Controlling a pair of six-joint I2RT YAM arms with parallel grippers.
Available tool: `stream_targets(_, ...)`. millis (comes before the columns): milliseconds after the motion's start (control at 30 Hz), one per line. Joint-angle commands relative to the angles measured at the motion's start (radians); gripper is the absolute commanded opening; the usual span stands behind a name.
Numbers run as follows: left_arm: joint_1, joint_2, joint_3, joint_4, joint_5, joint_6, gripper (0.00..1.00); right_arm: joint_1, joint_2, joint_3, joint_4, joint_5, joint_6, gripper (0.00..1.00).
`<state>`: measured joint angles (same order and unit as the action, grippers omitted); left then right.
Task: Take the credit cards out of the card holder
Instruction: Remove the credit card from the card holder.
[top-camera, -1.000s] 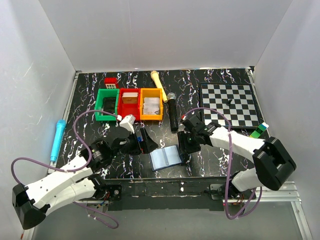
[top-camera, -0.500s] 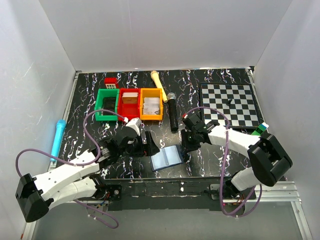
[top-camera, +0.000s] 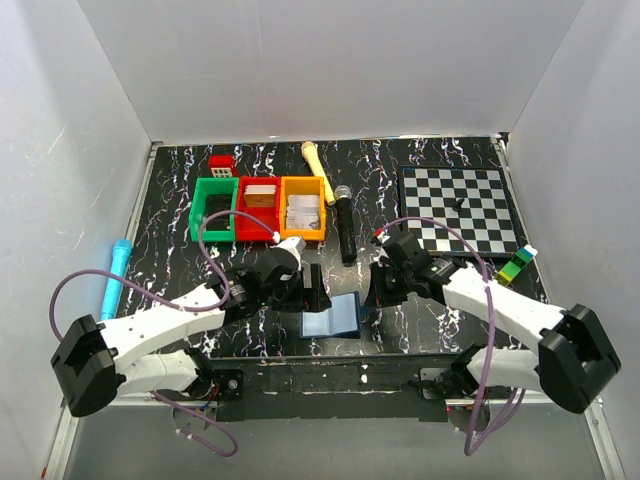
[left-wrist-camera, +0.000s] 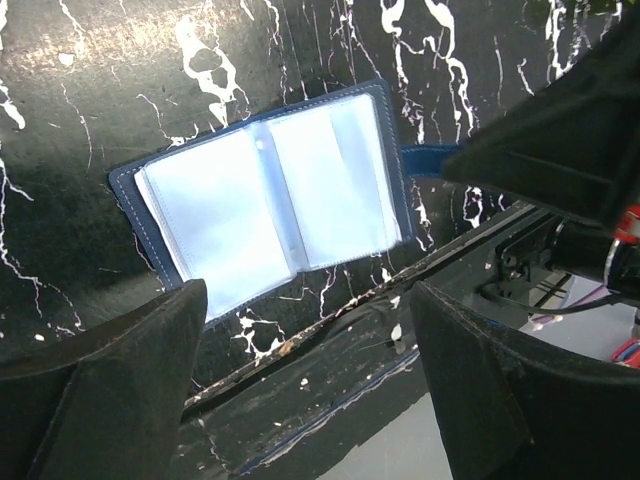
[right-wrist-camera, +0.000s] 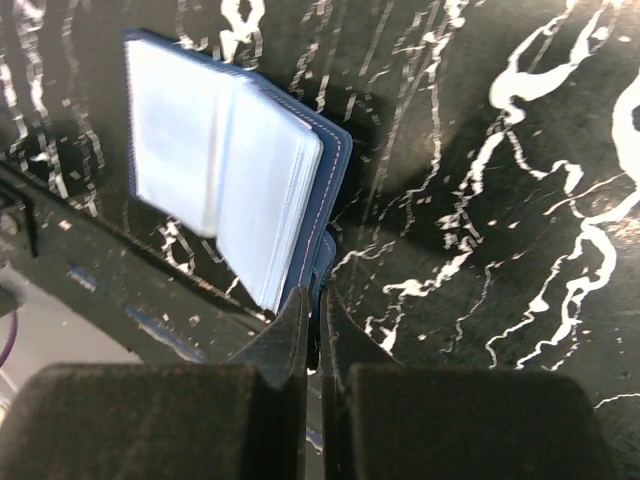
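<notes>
Holding the open card holder (top-camera: 332, 315), its right side raised, at the table's (top-camera: 170, 222) near edge between the arms, by its navy tab (left-wrist-camera: 428, 160) in the clamped right gripper (right-wrist-camera: 313, 322), while aiming the wide-spread left gripper (left-wrist-camera: 305, 300) at one pale sleeve's (left-wrist-camera: 335, 180) edge, for the credit cards unseen inside.

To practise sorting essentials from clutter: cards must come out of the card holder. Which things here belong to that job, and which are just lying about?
Job: card holder, lying open; right gripper, shut on its tab; left gripper, open.
Lying about: chessboard, microphone, green bin, red bin, orange bin.
</notes>
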<state>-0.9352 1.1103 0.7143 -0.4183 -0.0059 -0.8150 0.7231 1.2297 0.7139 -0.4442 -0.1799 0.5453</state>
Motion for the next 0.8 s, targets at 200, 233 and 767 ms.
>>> stream_targets(200,-0.017,0.152,0.076,0.081,0.075,0.050,0.77,0.015,-0.139,-0.047,0.068,-0.135,-0.011,0.01)
stream_targets(233,-0.020,0.167,0.083,0.085,0.081,0.056,0.77,0.015,-0.139,-0.044,0.065,-0.132,-0.016,0.01)
stream_targets(767,-0.054,0.348,0.166,0.092,0.095,0.119,0.72,0.015,-0.147,-0.011,0.065,-0.099,-0.028,0.01)
